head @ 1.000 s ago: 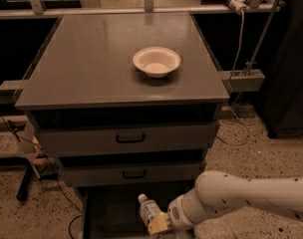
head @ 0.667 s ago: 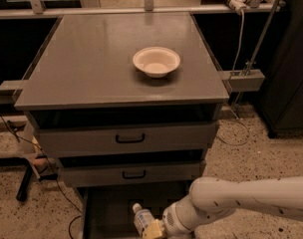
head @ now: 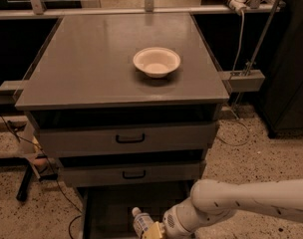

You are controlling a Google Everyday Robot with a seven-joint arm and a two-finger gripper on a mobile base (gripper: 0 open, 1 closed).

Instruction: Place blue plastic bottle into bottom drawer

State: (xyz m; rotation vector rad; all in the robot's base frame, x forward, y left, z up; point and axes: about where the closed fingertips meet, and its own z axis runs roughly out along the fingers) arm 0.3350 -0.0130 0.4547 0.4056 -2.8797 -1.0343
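Gripper (head: 150, 231): at the very bottom edge of the view, low over the open bottom drawer (head: 106, 208); closed on the blue plastic bottle (head: 139, 221), with a yellowish pad against its lower side.
Blue plastic bottle: upright with a slight lean, white cap on top, inside the outline of the bottom drawer near its middle; base cut off by the edge of the view, so contact with the drawer floor cannot be told.
Arm (head: 241, 200): white, rounded, reaching in from the right edge and bending down to the left in front of the cabinet.
Bottom drawer: pulled out, dark inside, low side wall visible at the left.
Top drawer (head: 81, 141): grey front, black handle, pulled out a little past the cabinet body.
Middle drawer (head: 91, 175): grey front, black handle, set slightly further back than the top drawer.
Cabinet top (head: 91, 68): flat grey, faint sheen, wide and square.
White bowl (head: 156, 61): right of centre on the cabinet top, upright, nothing visible inside.
Side brackets (head: 241, 81): grey bars jutting out at both sides, just below the top.
Floor (head: 251, 148): speckled pale terrazzo, with thin cables (head: 67, 203) trailing at the left.
Back rail (head: 116, 12): pale bar running behind the cabinet.
Hanging cable (head: 239, 34): white, dropping from a plug block at the upper right.
Room: dim, with a dark cupboard (head: 291, 73) at the right edge.
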